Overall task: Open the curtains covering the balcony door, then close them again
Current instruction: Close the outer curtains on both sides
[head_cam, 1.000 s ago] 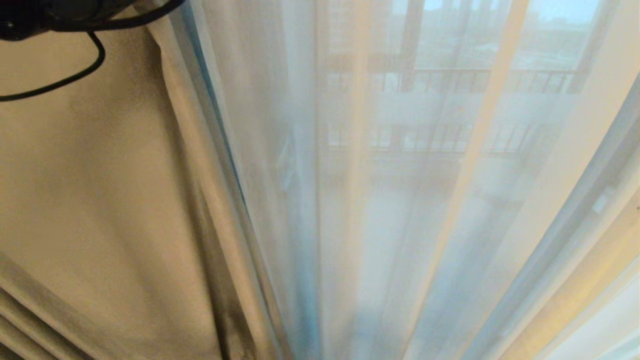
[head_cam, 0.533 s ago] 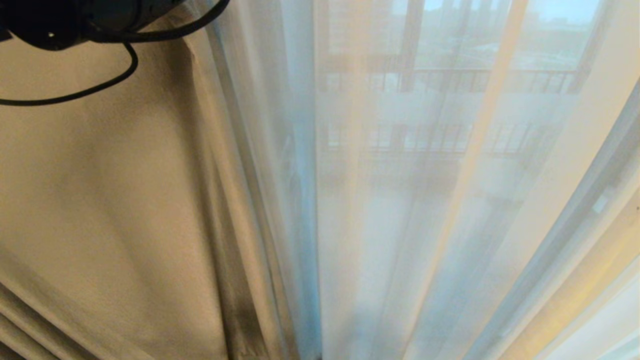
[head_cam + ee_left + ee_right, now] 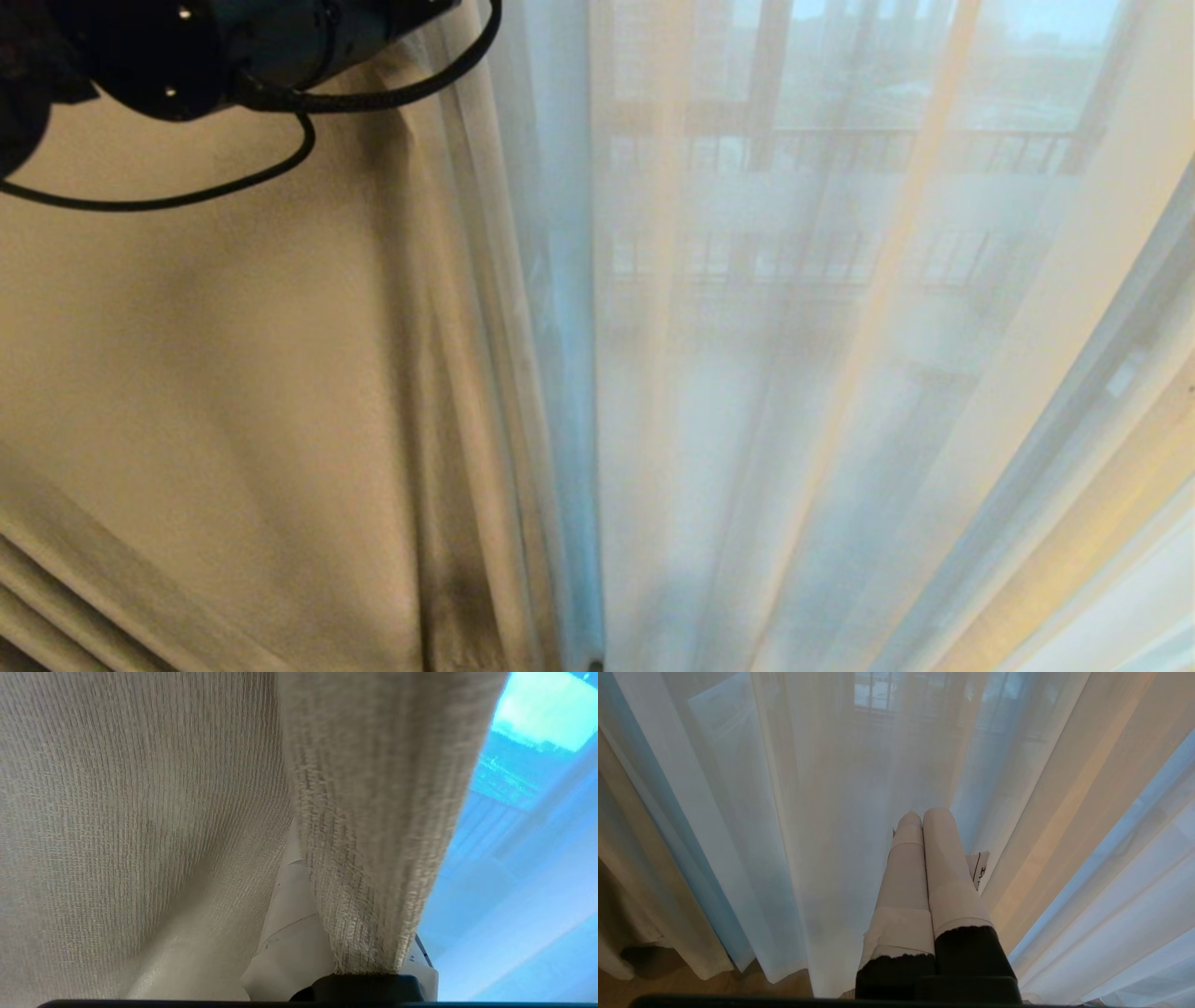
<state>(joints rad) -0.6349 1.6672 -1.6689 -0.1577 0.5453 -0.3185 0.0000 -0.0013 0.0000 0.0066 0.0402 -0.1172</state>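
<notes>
The curtains hang in two layers. A heavy beige woven drape (image 3: 215,373) fills the left of the head view, and white sheers (image 3: 747,392) cover the middle and right. The balcony door (image 3: 767,65) shows only dimly through the sheers as dark frame bars. My left arm (image 3: 233,47) reaches in at the top left, at the drape's leading edge. In the left wrist view my left gripper (image 3: 355,896) is shut on a fold of the drape (image 3: 373,835), with one taped finger (image 3: 289,933) showing beside it. My right gripper (image 3: 924,814) is shut and empty, hanging low in front of the sheers (image 3: 808,812).
A dark railing (image 3: 840,149) and buildings show faintly through the sheers. A black cable (image 3: 187,198) loops under my left arm. Wooden floor (image 3: 626,994) shows below the curtain hems, and more drape folds (image 3: 56,579) lie at the lower left.
My left arm has moved to the right across the head view, pulling the drape's leading edge with it over more of the sheers. The right arm has kept still.
</notes>
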